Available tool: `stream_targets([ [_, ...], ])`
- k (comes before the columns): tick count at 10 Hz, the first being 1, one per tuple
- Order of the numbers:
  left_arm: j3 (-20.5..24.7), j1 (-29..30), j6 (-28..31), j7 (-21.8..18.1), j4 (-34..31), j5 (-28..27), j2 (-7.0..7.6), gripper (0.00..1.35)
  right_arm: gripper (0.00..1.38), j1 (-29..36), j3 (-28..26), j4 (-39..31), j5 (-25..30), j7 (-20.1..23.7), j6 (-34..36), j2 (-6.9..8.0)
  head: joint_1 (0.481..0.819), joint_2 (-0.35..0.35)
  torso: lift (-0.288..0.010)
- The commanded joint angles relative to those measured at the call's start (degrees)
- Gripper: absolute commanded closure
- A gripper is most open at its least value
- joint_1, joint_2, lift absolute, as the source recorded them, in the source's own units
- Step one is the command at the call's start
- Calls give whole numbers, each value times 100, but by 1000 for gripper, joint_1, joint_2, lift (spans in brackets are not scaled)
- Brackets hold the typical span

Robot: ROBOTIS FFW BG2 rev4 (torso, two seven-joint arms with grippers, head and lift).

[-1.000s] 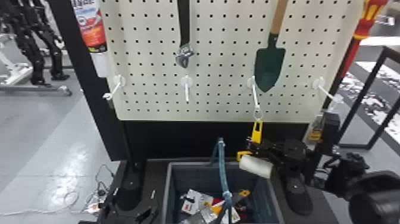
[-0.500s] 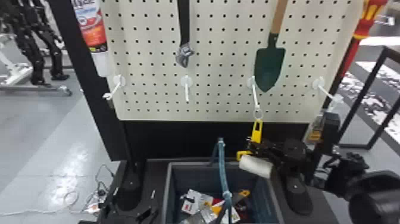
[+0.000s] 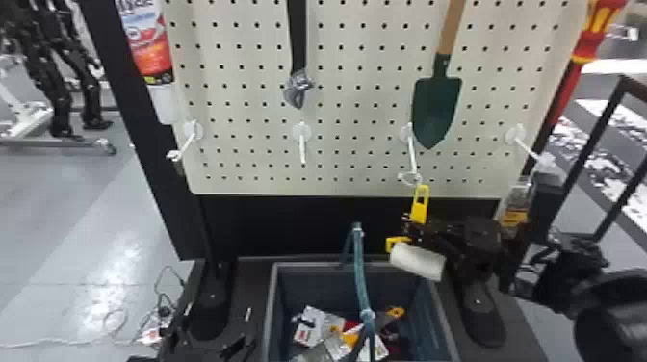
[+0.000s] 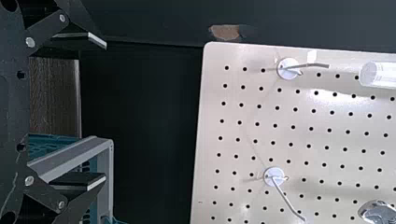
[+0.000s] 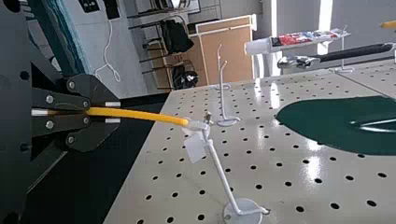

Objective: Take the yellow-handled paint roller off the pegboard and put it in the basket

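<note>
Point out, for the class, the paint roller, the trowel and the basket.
Yellow-handled paint roller (image 3: 417,261): head view, on its white roller sleeve.
Green garden trowel (image 3: 436,110): head view, on the middle of its blade.
Basket (image 3: 317,284): head view, on the bare inside of its far wall.

Basket (image 3: 269,313) cropped, trowel handle (image 3: 451,29) cut off
</note>
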Motion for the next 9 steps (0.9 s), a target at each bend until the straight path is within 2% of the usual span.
stream_targets([
  [1,-8,9,8,0,-2,-5,-24,289,1274,151,-175,-248,37,0,119,-55,549,0,-100],
  [3,-8,27,35,0,-10,-14,-24,289,1274,344,-474,-573,169,-9,278,-99,549,0,-100],
  [6,-17,27,44,0,-19,-14,-24,289,1274,459,-570,-722,177,-26,330,-72,549,0,-100],
  [9,-26,44,61,0,-19,-14,-24,289,1274,749,-746,-916,283,-18,893,-81,549,0,-100],
])
